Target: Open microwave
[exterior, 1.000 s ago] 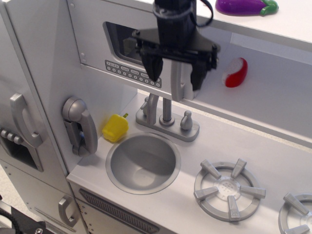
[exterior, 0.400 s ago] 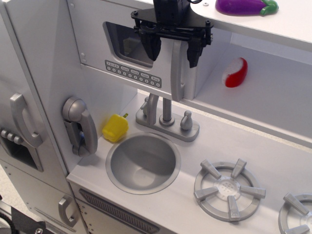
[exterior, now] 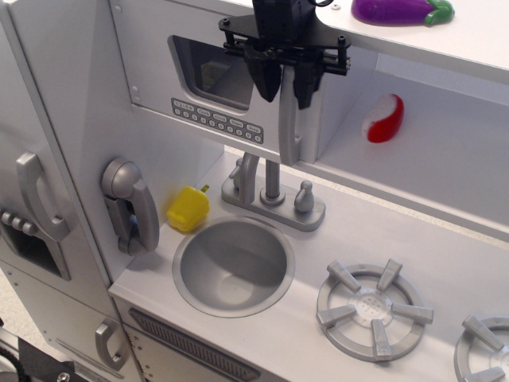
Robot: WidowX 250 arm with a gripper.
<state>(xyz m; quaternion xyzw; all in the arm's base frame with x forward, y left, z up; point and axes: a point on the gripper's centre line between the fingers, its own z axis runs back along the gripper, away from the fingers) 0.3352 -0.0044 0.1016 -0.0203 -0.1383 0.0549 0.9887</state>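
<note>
The microwave is the upper compartment, with a light-grey door, a dark window and a row of small oval buttons. Its chunky vertical grey handle runs down the door's right edge. The door lies flush with the box. My black gripper comes down from above. Its two fingers sit on either side of the handle's upper part, closed in against it. The top of the handle is hidden behind the gripper body.
A purple eggplant lies on the top shelf. A red-and-white toy sits in the open shelf to the right of the microwave. Below are a faucet, a sink, a yellow toy, a grey wall phone and a burner.
The gripper shifted a little sideways at the handle's upper part. Its fingers, spread wide before, have closed in on the handle.
</note>
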